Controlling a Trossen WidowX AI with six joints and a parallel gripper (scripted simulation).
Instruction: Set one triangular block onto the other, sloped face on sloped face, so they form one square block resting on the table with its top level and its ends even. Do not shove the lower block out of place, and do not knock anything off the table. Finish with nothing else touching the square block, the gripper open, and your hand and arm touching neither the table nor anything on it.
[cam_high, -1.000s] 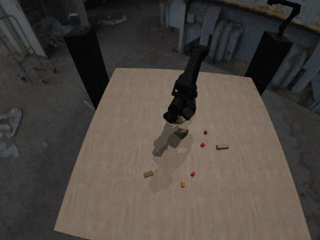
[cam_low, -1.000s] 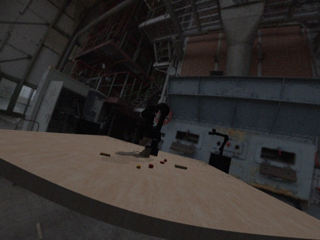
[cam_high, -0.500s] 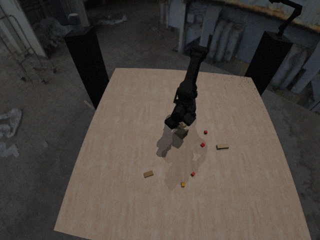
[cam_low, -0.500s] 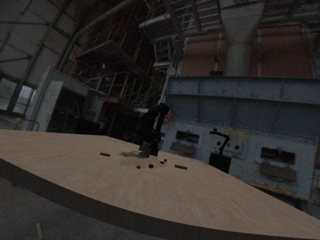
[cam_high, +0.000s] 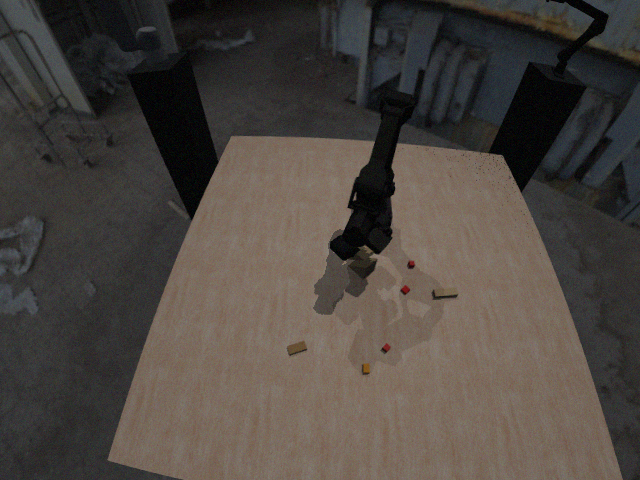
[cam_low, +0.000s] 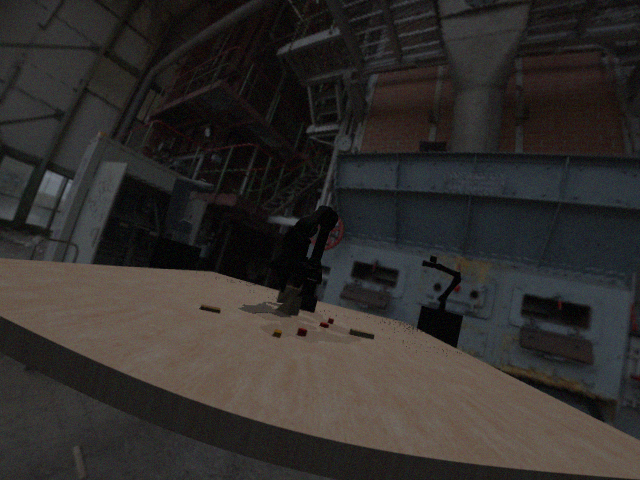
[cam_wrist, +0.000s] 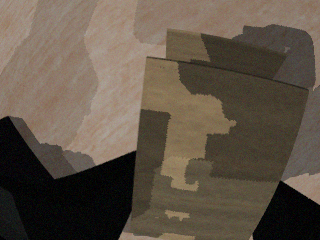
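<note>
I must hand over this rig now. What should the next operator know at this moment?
Gripper: shut on the upper block, held low over the lower block.
Lower block: on the table, mostly hidden under the held one.
Small red cubes and flat tan pieces lie nearby, apart from the blocks.
Done: pick-up, carry.
Left: seat slope on slope, ends even, open, lift clear.
</note>
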